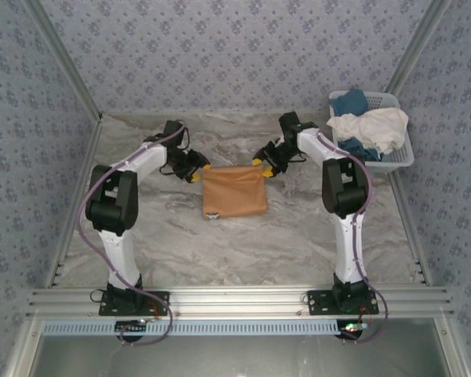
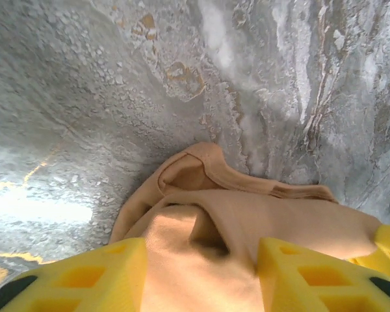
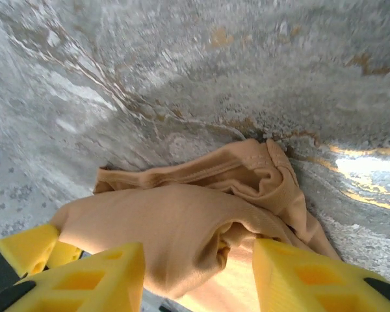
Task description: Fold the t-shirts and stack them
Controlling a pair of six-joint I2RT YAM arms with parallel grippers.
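An orange-tan t-shirt (image 1: pixel 234 192) lies folded into a rough square on the marble table (image 1: pixel 180 243), midway between the arms. My left gripper (image 1: pixel 195 170) is at its far left corner and my right gripper (image 1: pixel 263 166) at its far right corner. In the left wrist view the yellow fingers (image 2: pixel 97 276) stand apart, with the shirt's bunched corner (image 2: pixel 208 214) loose between them. The right wrist view is the same: the fingers (image 3: pixel 299 273) are spread and a fold of the t-shirt (image 3: pixel 182 221) lies between them unpinched. Both grippers are open.
A white lattice basket (image 1: pixel 398 159) stands at the back right, holding a white shirt (image 1: pixel 370 126) and blue cloth (image 1: pixel 350 101). Patterned walls close in the table on three sides. Bare marble lies in front of the shirt.
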